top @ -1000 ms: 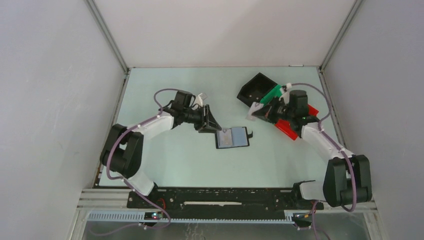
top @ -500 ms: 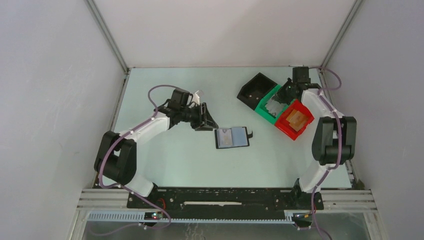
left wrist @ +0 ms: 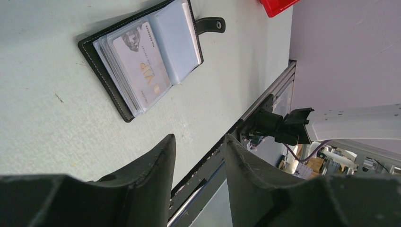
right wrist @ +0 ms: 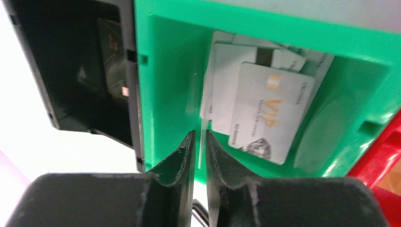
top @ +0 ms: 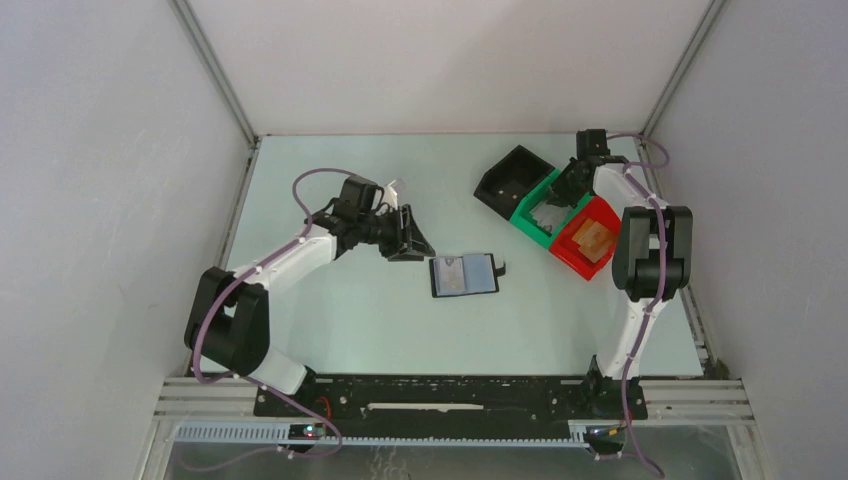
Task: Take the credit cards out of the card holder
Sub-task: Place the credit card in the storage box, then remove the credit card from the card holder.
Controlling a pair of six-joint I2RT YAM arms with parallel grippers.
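Right gripper (right wrist: 200, 142): swung over the green bin (right wrist: 161, 85); jaws just parted a crack, one of the credit cards (right wrist: 202, 135) edge-on, loose between.
Card holder (left wrist: 101, 59): open on the table, cards still sleeved.
Left gripper (left wrist: 198, 142): jaws spread, empty, near it.
Meaning: another card delivered; more remain.

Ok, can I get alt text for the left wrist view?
The card holder lies open on the table, with a pale credit card marked VIP showing in one pocket and the closure tab sticking out from the far edge. The left hand is apart from it, open and empty.
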